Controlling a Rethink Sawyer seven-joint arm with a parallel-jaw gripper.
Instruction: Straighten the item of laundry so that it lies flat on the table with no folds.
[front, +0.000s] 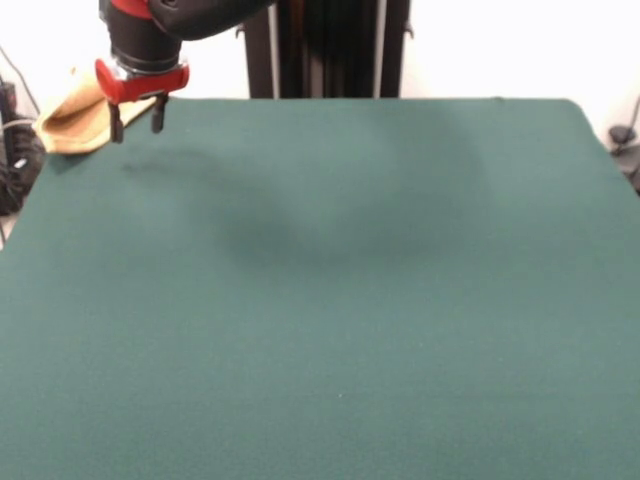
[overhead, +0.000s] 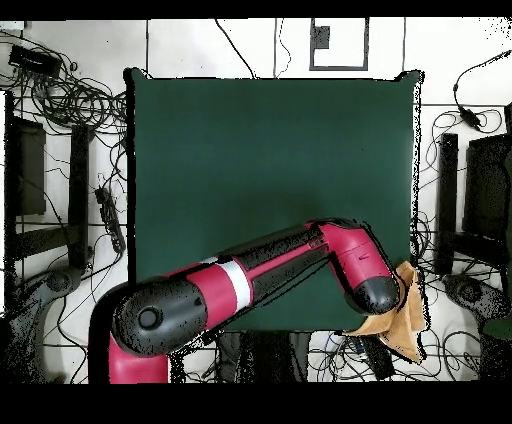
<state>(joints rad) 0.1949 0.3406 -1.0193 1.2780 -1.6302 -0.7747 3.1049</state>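
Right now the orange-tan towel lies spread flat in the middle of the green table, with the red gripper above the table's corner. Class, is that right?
Not quite. The towel is not in the middle: it sits bunched at the table's corner, hanging past the edge, as the front view and the overhead view both show. The gripper is indeed above that corner, next to the towel.

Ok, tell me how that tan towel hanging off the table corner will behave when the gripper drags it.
The towel is crumpled and drapes over the table corner, so it is probably floppy and would bunch rather than slide flat. With much of it past the edge, it may slip off. The open gripper hovers beside it, so it looks light.
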